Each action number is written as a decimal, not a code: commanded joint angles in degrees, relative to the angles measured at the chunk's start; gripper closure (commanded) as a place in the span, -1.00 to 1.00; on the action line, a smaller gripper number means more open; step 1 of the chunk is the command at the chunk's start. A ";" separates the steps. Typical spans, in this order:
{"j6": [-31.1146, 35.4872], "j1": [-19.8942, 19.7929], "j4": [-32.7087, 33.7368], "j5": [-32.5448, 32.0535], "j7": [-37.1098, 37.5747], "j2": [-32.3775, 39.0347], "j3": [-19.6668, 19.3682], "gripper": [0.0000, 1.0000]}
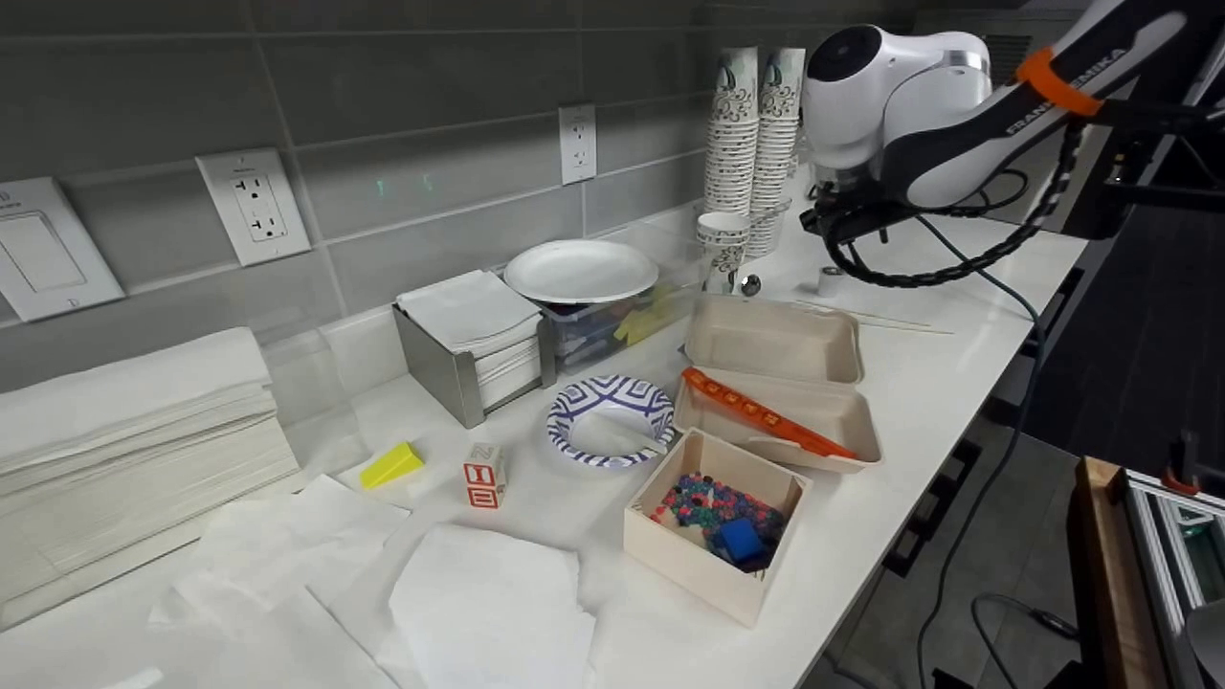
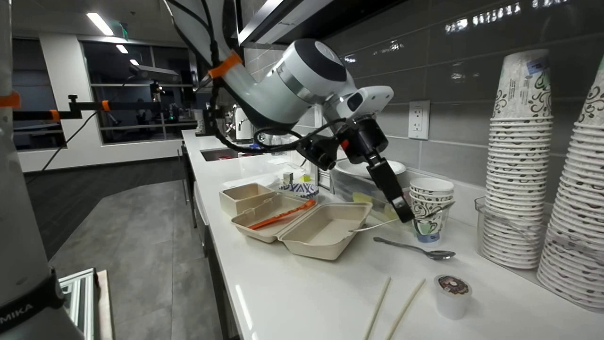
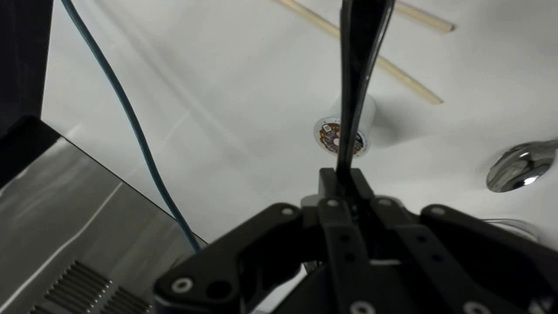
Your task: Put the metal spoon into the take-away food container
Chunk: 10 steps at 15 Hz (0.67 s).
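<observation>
A silvery metal spoon [image 2: 439, 255] lies on the counter beside a small cup stack; its bowl shows in the wrist view [image 3: 521, 168] and in an exterior view [image 1: 751, 285]. The take-away food container [image 2: 325, 231] is beige here and lies open, also in an exterior view [image 1: 842, 416]. One half holds an orange strip [image 1: 766, 413]; the other half is empty. My gripper [image 3: 346, 174] is shut on a slim shiny metal utensil [image 3: 359, 74], which also shows in an exterior view [image 2: 375, 225]. It hangs in the air, near the cups; its kind is unclear. My fingertips [image 2: 406, 216] are off to the side of the loose spoon.
A pale box of colourful bits [image 1: 684, 565] and a patterned bowl [image 1: 574, 448] stand near the container. A small cup stack [image 2: 427, 231], tall cup stacks [image 2: 519, 189], a coffee pod [image 2: 453, 300] and two sticks [image 2: 377, 307] are on the gripper's side.
</observation>
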 commanded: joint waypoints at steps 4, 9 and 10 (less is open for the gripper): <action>0.27 -10.29 -14.94 0.55 -15.34 -18.70 17.81 0.96; 1.28 -11.02 -20.13 8.88 -30.73 -24.33 24.99 0.96; 1.24 -10.74 -20.38 10.94 -34.04 -24.69 26.09 0.96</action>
